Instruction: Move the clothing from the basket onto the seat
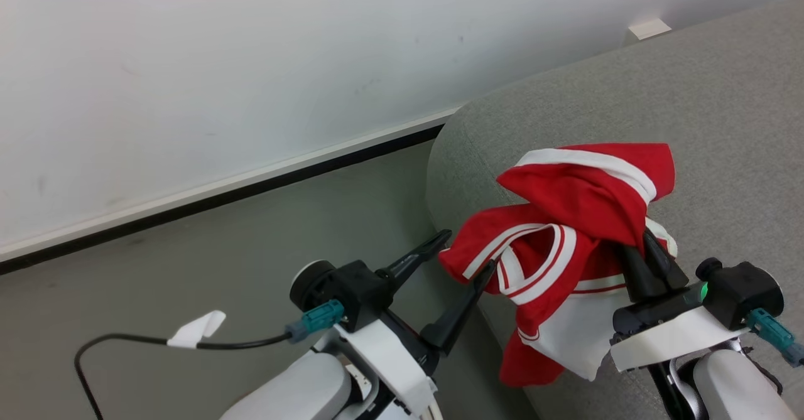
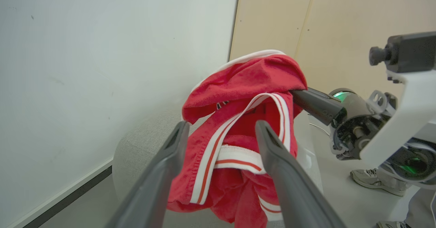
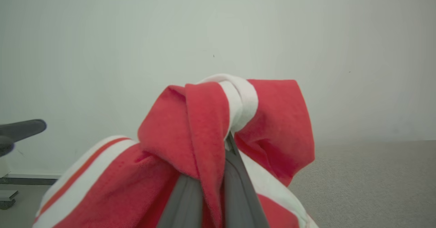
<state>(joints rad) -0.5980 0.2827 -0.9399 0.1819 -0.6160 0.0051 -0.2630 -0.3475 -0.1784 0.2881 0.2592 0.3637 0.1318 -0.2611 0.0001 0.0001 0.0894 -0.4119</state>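
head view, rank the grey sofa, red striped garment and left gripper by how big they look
1. grey fabric sofa
2. red sports garment with white stripes
3. left gripper, though nearer the camera

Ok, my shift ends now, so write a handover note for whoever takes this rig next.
The right claw is shut on the clothing, which hangs bunched from it.
The left claw is open beside the clothing's edge, gripping nothing.
The clothing is over the rounded edge of the seat; I cannot tell whether it rests there.
Done: clothing brought to the seat.
Left: probably lower it further in, open the right claw, back off.
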